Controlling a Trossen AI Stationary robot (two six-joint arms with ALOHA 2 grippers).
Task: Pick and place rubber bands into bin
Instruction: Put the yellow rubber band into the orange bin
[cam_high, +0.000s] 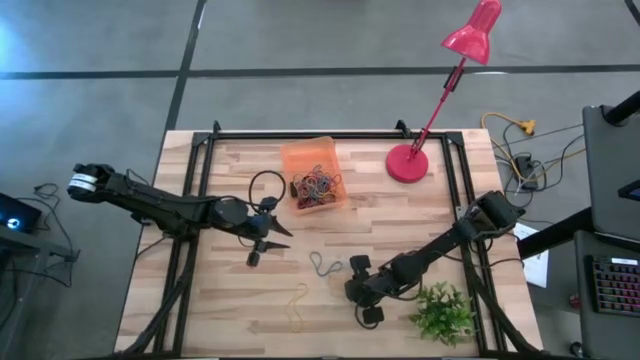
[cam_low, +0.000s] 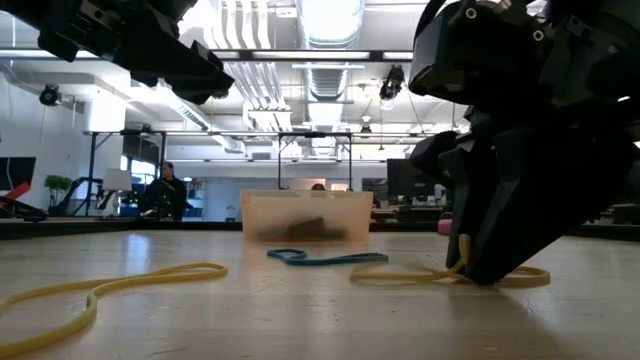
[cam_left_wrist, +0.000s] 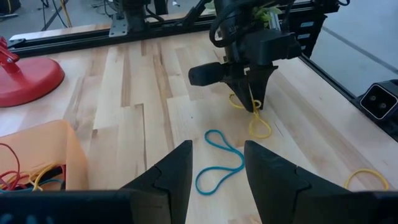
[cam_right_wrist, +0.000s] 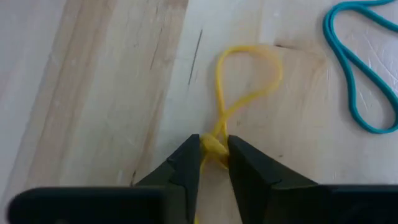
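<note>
From where I'm standing, the left pincer (cam_high: 262, 243) is hovering over the middle of the desk (cam_high: 220, 290), its fingers spread apart and holding nothing, with the bin (cam_high: 314, 172) up toward its one o'clock, already carrying a tangle of rubber bands (cam_high: 316, 187). A blue band (cam_high: 324, 265) is lying loose just off at the left pincer's four o'clock. Further right, the right pincer (cam_right_wrist: 213, 155) is pressing down on the desk with its fingers nearly closed, pinching a yellow band (cam_right_wrist: 245, 84) at the crossing of its loop. I'd say it should be squeezing fully before lifting straight up, so the thin loop isn't slipping free, then carrying it toward eleven o'clock to the bin. Another yellow band (cam_high: 297, 305) is waiting at its eight o'clock.
</note>
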